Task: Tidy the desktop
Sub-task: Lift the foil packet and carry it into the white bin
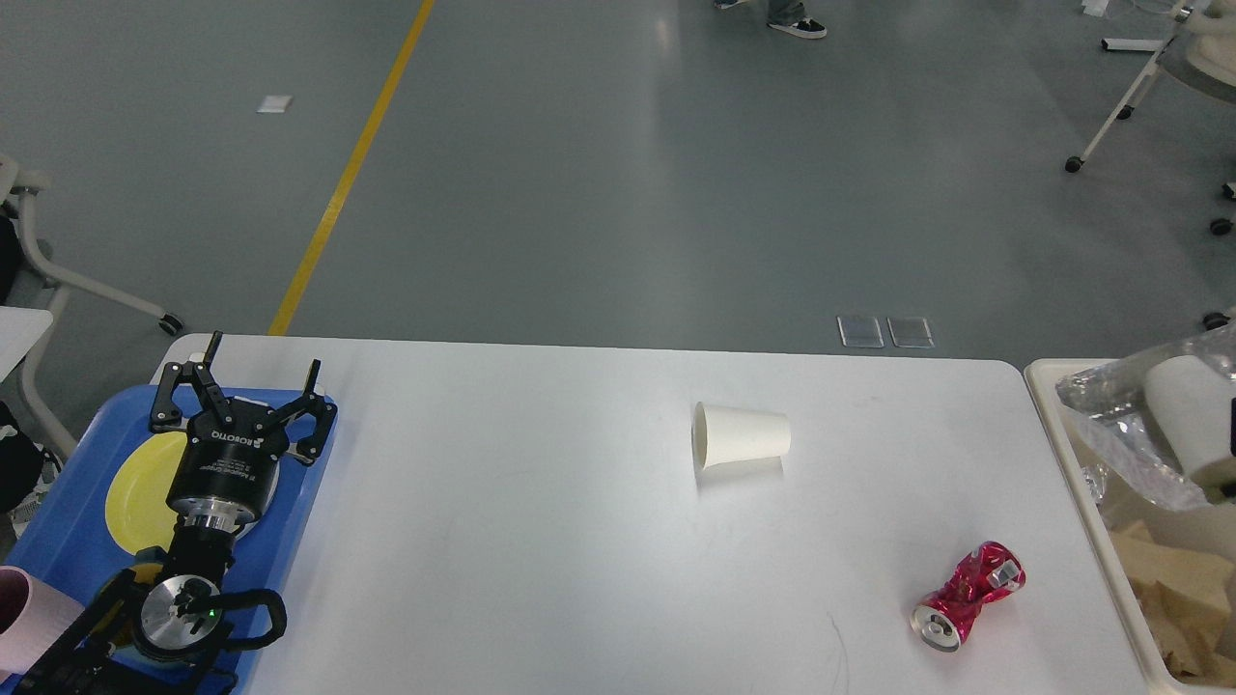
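Two items lie mid-desktop [541, 541], paper cup [742, 436], crushed can [966, 597], left end effector [259, 372] spread, empty.

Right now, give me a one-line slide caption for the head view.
Open left gripper over blue tray; tipped paper cup and crushed red can remain on the desktop.

The left gripper [259, 381] hides part of the round yellow plate [145, 487]. The frame's edge crops the pink cup [29, 618] and the beige plastic bin [1072, 454].
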